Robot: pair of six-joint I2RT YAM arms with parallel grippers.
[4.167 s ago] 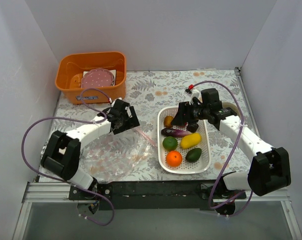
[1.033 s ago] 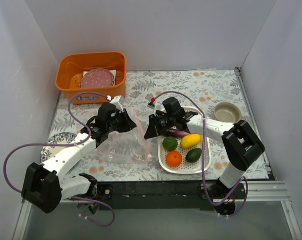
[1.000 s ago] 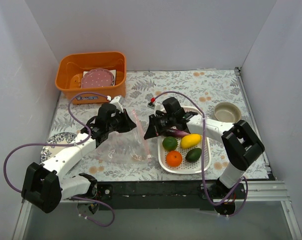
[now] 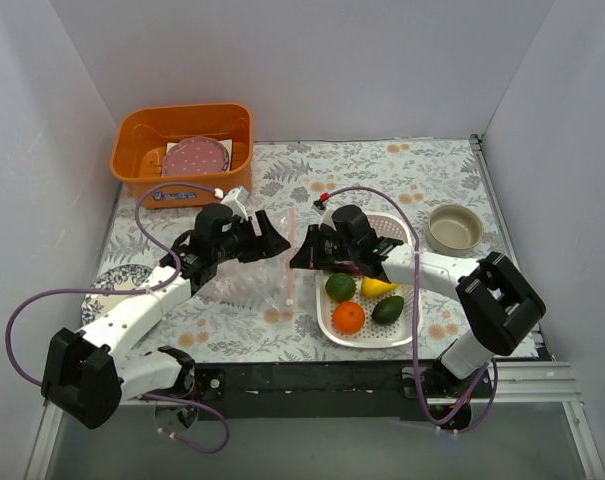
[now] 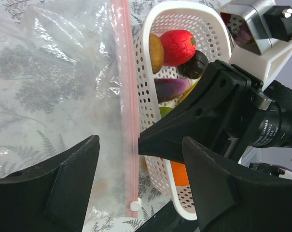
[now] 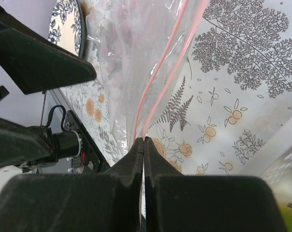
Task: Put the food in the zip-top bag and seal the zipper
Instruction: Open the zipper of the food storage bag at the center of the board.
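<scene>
Right wrist view: right end effector (image 6: 144,141) clamps the zipper (image 5: 125,96), left end effector (image 5: 140,145) spread apart; slick bag (image 5: 54,72) could slip free.

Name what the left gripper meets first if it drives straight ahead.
Most likely the zipper of the zip-top bag, running across in front of the open left gripper, where the right gripper pinches it; depth is unclear.
</scene>
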